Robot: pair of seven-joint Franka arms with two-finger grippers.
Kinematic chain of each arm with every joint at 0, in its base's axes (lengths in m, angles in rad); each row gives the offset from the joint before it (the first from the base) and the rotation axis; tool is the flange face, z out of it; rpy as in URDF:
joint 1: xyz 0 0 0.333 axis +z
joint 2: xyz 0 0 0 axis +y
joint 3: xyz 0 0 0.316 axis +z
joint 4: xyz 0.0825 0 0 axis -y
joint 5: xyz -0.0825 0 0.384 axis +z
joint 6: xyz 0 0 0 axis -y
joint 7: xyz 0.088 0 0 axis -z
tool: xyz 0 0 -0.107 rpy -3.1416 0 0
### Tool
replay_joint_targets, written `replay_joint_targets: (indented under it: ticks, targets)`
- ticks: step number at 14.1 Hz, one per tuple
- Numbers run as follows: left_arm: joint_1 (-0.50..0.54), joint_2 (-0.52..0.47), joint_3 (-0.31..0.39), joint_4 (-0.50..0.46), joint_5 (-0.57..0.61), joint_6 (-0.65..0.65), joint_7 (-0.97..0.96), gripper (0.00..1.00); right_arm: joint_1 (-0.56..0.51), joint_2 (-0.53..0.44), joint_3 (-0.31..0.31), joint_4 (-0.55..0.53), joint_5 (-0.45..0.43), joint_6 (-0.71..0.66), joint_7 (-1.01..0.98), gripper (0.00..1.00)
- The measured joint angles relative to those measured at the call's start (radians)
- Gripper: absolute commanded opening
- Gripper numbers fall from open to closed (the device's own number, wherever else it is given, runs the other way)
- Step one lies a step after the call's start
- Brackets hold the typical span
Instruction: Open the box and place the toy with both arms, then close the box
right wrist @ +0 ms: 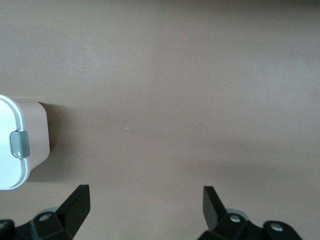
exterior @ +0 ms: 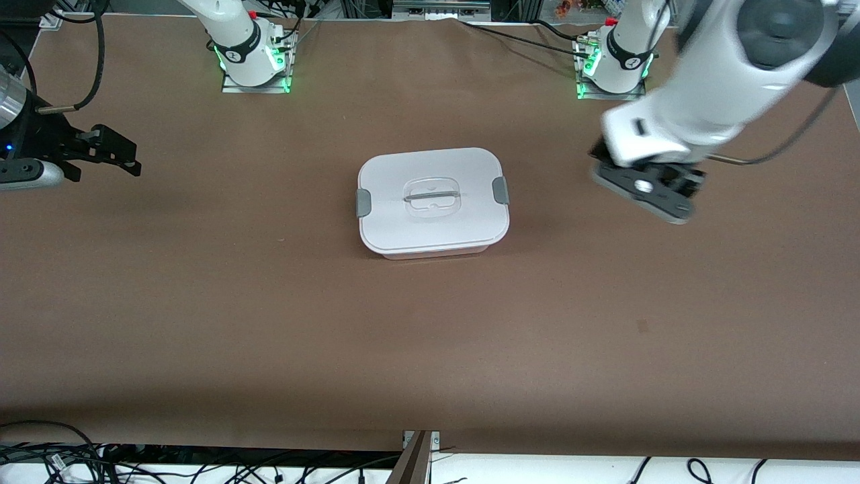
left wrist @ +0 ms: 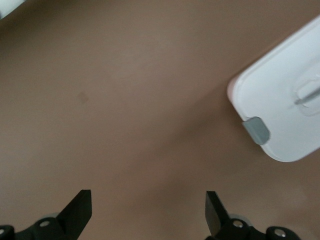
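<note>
The box [exterior: 430, 202] sits shut in the middle of the table, its flat white lid on, a grey clip [exterior: 363, 202] at each end and a recessed handle [exterior: 432, 196] in the centre. My left gripper [exterior: 662, 195] hangs open and empty over bare table toward the left arm's end, apart from the box. The left wrist view shows its gripper [left wrist: 147, 202] open, with the box [left wrist: 285, 105] off to one side. My right gripper [exterior: 124, 154] is open and empty over the right arm's end of the table. The right wrist view shows its gripper [right wrist: 145, 197] open and the box's edge [right wrist: 12, 145]. The toy is out of view.
Brown covering [exterior: 269, 323] spans the whole table. The two arm bases [exterior: 252, 60] [exterior: 615, 67] stand along the edge farthest from the front camera. Cables [exterior: 54, 464] lie below the table's nearest edge. A small dark mark [exterior: 641, 327] is on the covering.
</note>
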Motion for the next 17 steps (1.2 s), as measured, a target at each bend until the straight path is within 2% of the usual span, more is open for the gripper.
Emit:
replay_joint_targets:
  ticks: [2, 4, 6, 9, 12, 17]
  targets:
    - [0.028, -0.011, 0.031, 0.003, 0.000, 0.015, -0.010, 1.00, 0.000, 0.000, 0.000, 0.000, 0.000, 0.000, 0.000, 1.00]
    - [0.028, -0.034, 0.075, -0.016, -0.005, 0.083, -0.061, 1.00, 0.000, 0.000, 0.000, 0.000, 0.000, 0.000, 0.000, 1.00]
    - [0.032, -0.087, 0.113, -0.097, -0.029, 0.155, -0.121, 1.00, 0.000, 0.000, 0.000, 0.000, 0.000, 0.000, 0.000, 1.00]
    - [0.054, -0.190, 0.165, -0.256, -0.036, 0.193, -0.172, 1.00, 0.000, 0.000, -0.007, 0.000, 0.000, 0.000, 0.000, 1.00]
    - [0.111, -0.247, 0.178, -0.352, -0.042, 0.202, -0.173, 1.00, 0.000, 0.000, -0.011, 0.000, 0.000, 0.000, 0.000, 1.00]
    - [0.109, -0.252, 0.159, -0.365, -0.046, 0.204, -0.174, 1.00, 0.000, 0.000, -0.011, 0.000, 0.000, 0.000, 0.000, 1.00]
